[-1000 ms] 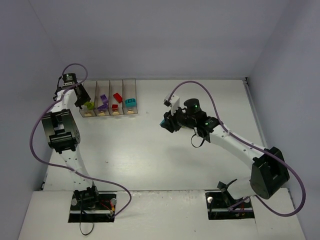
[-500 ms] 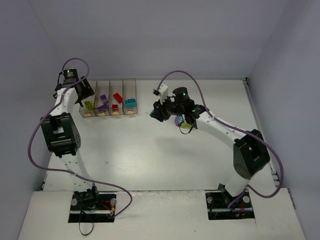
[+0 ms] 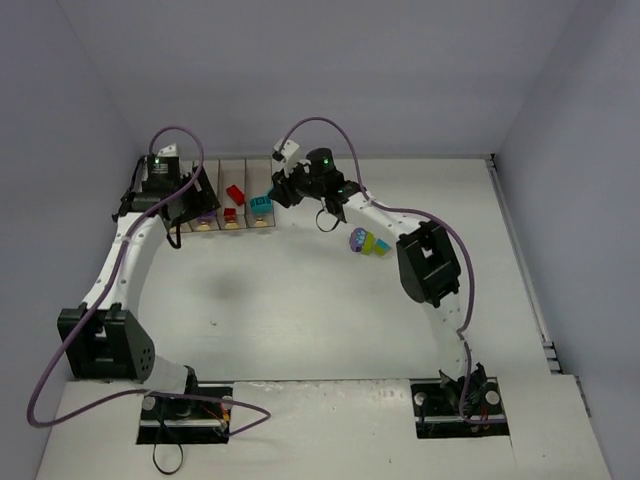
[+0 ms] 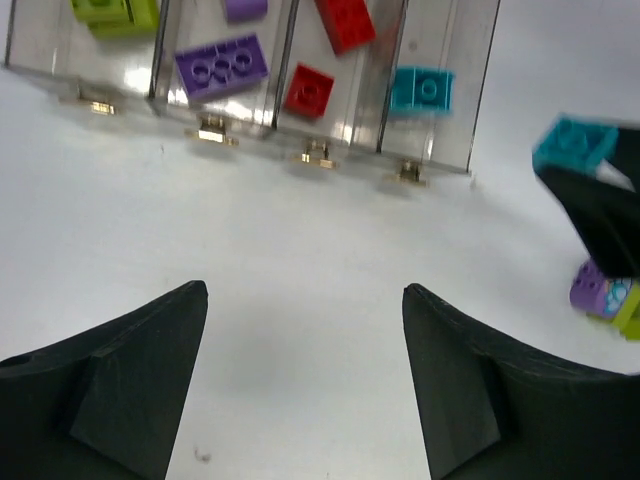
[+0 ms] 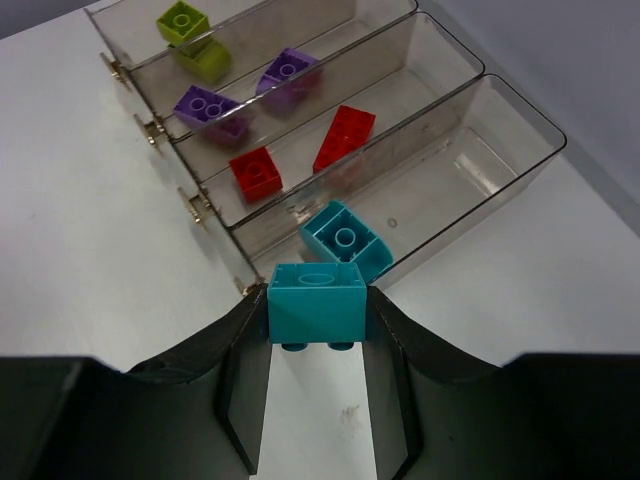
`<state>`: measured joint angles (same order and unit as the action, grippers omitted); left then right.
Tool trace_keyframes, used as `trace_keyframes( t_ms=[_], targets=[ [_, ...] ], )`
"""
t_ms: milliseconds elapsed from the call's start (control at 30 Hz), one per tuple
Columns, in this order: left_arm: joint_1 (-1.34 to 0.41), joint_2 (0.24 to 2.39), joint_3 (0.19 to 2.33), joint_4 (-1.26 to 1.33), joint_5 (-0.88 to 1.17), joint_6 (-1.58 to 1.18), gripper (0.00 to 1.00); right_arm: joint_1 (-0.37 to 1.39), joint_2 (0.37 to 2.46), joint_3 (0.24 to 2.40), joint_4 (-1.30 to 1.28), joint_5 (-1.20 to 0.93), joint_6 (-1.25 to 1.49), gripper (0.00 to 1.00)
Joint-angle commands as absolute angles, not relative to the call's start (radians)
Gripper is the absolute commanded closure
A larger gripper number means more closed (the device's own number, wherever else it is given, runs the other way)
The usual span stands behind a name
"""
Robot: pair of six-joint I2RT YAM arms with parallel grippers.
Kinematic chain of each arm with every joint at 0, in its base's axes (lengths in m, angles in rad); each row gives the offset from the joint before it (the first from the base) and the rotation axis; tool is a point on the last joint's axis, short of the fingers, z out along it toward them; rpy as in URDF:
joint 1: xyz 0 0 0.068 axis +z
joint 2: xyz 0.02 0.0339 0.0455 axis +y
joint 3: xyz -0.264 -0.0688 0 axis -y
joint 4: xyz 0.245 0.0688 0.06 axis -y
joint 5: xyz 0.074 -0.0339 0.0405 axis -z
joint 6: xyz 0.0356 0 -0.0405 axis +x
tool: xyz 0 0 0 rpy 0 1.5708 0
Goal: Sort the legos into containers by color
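1. Four clear bins (image 5: 285, 22) stand in a row. The last one, the teal bin (image 5: 465, 175), already holds one teal piece (image 5: 345, 240).
2. The right gripper (image 5: 316, 335) is clenched on a teal brick (image 5: 315, 300), studs down, pressed at its two sides.
3. In the right wrist view the brick hangs at the near end wall of the teal bin, and the bin runs away toward 1 o'clock.
4. To do this step well, I think the arm should carry the brick toward 1 o'clock past that wall. It should stay between the long walls, go low and only then let go, so nothing bounces into the red bin (image 5: 420, 82).
5. The left gripper (image 4: 305, 295) is spread wide and grasps nothing.
6. In the top view, loose legos (image 3: 368, 243) lie at 4 o'clock from the right gripper, apart from it.
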<state>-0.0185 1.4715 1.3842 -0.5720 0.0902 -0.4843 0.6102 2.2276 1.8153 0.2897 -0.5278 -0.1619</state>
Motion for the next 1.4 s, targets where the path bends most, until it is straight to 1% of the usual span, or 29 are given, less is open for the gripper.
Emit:
trace_keyframes(
  t_ms=[0, 200, 333, 367, 433, 467, 500, 533, 667, 800, 867, 1000, 1067, 1133, 1167, 1267, 1300, 1367],
  targets=[
    [-0.032, 1.323, 1.336, -0.603, 0.127, -0.497, 0.28, 0.62, 2.284, 1.942, 0.413, -0.494, -0.164, 0.91],
    [-0.037, 1.181, 1.27, -0.699, 0.15, -0.48, 0.28, 0.626, 2.417, 2.083, 0.483, -0.474, -0.155, 0.85],
    [-0.037, 1.124, 1.22, -0.709, 0.153, -0.479, 0.28, 0.635, 2.486, 2.138, 0.517, -0.45, -0.146, 0.77],
    [-0.037, 1.115, 1.213, -0.719, 0.163, -0.479, 0.28, 0.638, 2.506, 2.154, 0.531, -0.434, -0.144, 0.71],
    [-0.037, 1.106, 1.197, -0.724, 0.173, -0.48, 0.28, 0.641, 2.523, 2.166, 0.549, -0.419, -0.137, 0.65],
    [-0.037, 1.094, 1.19, -0.723, 0.187, -0.482, 0.28, 0.641, 2.539, 2.18, 0.564, -0.413, -0.13, 0.58],
    [-0.037, 1.089, 1.186, -0.723, 0.193, -0.482, 0.28, 0.644, 2.545, 2.186, 0.569, -0.405, -0.129, 0.55],
    [-0.037, 1.078, 1.175, -0.721, 0.196, -0.48, 0.28, 0.644, 2.554, 2.194, 0.572, -0.397, -0.126, 0.47],
    [-0.038, 1.066, 1.157, -0.721, 0.201, -0.469, 0.28, 0.646, 2.548, 2.203, 0.577, -0.376, -0.118, 0.35],
    [-0.038, 1.068, 1.141, -0.706, 0.239, -0.446, 0.28, 0.646, 2.488, 2.152, 0.584, -0.344, -0.11, 0.32],
    [-0.038, 1.072, 1.14, -0.696, 0.264, -0.431, 0.27, 0.641, 2.427, 2.079, 0.606, -0.33, -0.113, 0.31],
    [-0.04, 1.083, 1.158, -0.687, 0.276, -0.408, 0.28, 0.621, 2.303, 1.944, 0.606, -0.27, -0.104, 0.33],
    [-0.048, 1.097, 1.169, -0.69, 0.279, -0.402, 0.27, 0.592, 2.22, 1.832, 0.606, -0.221, -0.065, 0.37],
    [-0.058, 1.103, 1.177, -0.687, 0.279, -0.403, 0.28, 0.569, 2.13, 1.754, 0.588, -0.169, -0.029, 0.38],
    [-0.061, 1.106, 1.175, -0.686, 0.278, -0.406, 0.28, 0.548, 2.102, 1.673, 0.574, -0.126, -0.023, 0.38],
    [-0.075, 1.117, 1.17, -0.683, 0.284, -0.417, 0.28, 0.509, 1.99, 1.553, 0.514, -0.058, 0.0, 0.36],
    [-0.08, 1.121, 1.167, -0.681, 0.288, -0.417, 0.28, 0.483, 1.941, 1.483, 0.496, -0.017, 0.029, 0.36],
    [-0.097, 1.123, 1.164, -0.677, 0.287, -0.422, 0.28, 0.462, 1.898, 1.386, 0.437, 0.029, 0.054, 0.35]
  ],
)
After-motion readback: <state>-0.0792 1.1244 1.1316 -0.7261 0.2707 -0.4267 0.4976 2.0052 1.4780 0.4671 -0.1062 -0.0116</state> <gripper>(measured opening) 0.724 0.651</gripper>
